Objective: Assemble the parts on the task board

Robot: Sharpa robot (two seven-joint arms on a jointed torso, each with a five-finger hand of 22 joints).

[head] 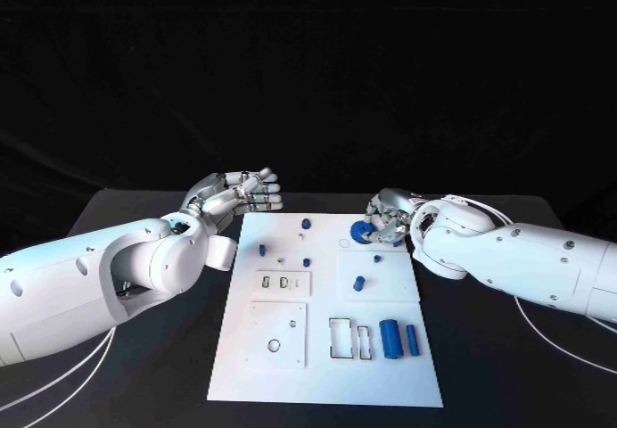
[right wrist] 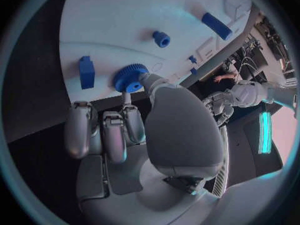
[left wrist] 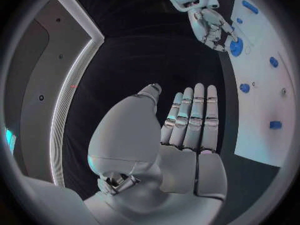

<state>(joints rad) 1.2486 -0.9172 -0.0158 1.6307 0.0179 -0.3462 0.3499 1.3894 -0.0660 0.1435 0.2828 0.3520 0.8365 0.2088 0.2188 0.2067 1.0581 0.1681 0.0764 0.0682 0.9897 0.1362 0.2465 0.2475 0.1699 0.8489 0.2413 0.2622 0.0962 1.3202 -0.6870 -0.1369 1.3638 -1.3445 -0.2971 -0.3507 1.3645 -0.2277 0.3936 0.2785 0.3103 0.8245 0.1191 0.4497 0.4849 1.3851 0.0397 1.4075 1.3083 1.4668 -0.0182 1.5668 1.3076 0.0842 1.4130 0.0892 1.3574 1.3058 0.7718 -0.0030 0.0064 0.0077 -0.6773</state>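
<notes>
The white task board [head: 328, 357] lies in the middle of the black table. My right hand [head: 390, 214] hovers at the board's far right corner and pinches a blue gear [head: 361, 232] between thumb and a finger, low over the board. In the right wrist view the gear [right wrist: 129, 78] sits at the tips of my right hand [right wrist: 144, 120], over the board's edge [right wrist: 112, 15] and beside a blue block [right wrist: 87, 71]. My left hand [head: 238, 192] floats past the far left corner, fingers stretched out and holding nothing. In the left wrist view the left hand's [left wrist: 187, 130] palm is bare.
Small blue parts stand on the board: an oval piece [head: 308, 221], pegs [head: 261, 249] [head: 378, 259], a short piece [head: 358, 284], and two cylinders [head: 390, 340] [head: 412, 339] near the front right. Rectangular slots [head: 341, 337] lie beside the cylinders. Cables trail off both arms.
</notes>
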